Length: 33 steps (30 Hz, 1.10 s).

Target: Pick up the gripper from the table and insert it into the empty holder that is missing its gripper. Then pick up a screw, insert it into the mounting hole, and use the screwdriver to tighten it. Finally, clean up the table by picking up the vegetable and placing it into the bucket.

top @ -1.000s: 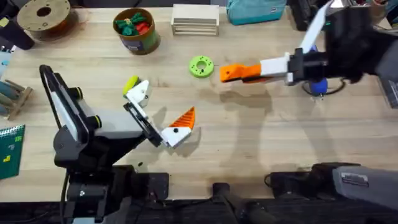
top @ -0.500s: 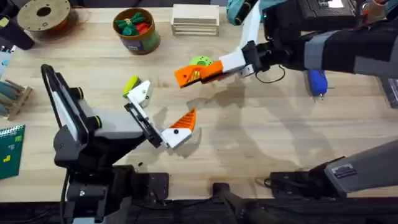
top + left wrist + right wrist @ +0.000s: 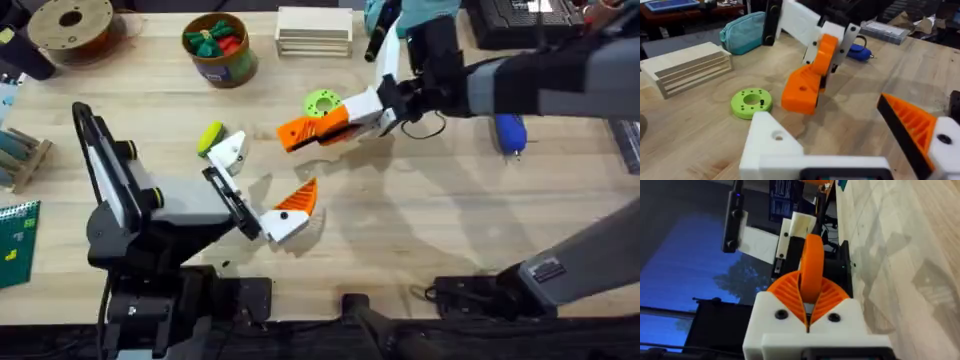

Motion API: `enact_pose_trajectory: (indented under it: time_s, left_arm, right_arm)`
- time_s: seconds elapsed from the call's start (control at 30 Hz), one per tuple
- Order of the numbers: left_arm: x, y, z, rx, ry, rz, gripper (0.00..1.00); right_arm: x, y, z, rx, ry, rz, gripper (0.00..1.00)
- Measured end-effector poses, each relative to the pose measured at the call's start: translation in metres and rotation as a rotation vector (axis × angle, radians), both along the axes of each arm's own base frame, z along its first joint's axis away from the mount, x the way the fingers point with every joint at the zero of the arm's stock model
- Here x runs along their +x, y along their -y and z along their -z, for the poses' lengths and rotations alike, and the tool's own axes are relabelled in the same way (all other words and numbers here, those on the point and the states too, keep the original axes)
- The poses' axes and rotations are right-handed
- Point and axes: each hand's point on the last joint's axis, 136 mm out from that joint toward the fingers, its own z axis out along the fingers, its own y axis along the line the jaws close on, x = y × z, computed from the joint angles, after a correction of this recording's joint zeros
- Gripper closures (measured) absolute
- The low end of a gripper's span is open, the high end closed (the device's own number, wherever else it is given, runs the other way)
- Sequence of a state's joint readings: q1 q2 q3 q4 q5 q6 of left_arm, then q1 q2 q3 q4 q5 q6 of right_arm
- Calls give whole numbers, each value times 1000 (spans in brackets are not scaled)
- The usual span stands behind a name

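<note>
The gripper [image 3: 812,265], the loose orange wedge, is riding above the worktop [image 3: 420,220] in the right tool [image 3: 807,297], which is clenching it between its ribbed orange pads [image 3: 785,292]; in the right wrist view the wedge is standing upright in the pinch, and from overhead it is hanging just beside the flat green disc [image 3: 322,103], pointing toward the left arm. The left tool [image 3: 262,172] is waiting released, its jaws well apart: one is carrying an orange finger [image 3: 295,197], the other is the bare white holder [image 3: 228,150], its mounting hole showing in the left wrist view. The wedge is near the holder but not touching it, so the insertion is, by my reading, the step in hand. The pinch is taking the wedge by one end only, so it is likely to twist or slip if it meets the holder off-line, and a skewed approach is liable to jam it against the white block or push the left tool aside. The yellow vegetable [image 3: 209,135] is lying just beside the holder on its far side, and an overshoot is likely to knock it. The blue screwdriver [image 3: 510,132] is lying well apart to the right, and the olive bucket [image 3: 218,62], holding red and green toys, is standing at the far edge.
</note>
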<state>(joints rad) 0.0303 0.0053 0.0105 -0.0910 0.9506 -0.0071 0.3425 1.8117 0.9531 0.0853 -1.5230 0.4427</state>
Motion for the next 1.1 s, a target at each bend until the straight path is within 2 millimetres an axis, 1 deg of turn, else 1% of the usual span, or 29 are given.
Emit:
enact_pose_trajectory:
  time_s: [0.03, 0.07, 0.2, 0.37, 0.67, 0.87, 1.1]
  left_arm:
    - [0, 0, 0, 0, -1, 3, 73]
    - [-2, 2, 0, -2, -3, 17, 74]
    - [-4, 3, 0, -2, -4, 26, 73]
    - [-4, 3, 0, -2, -3, 26, 73]
    - [-4, 3, 0, -2, -3, 26, 73]
    - [-4, 3, 0, -2, -3, 26, 73]
    - [-4, 3, 0, -2, -3, 26, 72]
  right_arm:
    - [1, -1, 4, -2, -5, -3, 995]
    - [0, -8, 7, 2, 5, -20, 995]
    - [-3, -16, 2, 12, 30, -45, 995]
    - [-10, -25, -2, 9, 19, -77, 995]
    - [-13, -28, -2, 1, -2, -88, 995]
    - [-13, -30, -4, 14, 30, -93, 995]
    - [-25, -40, -5, 14, 28, -134, 995]
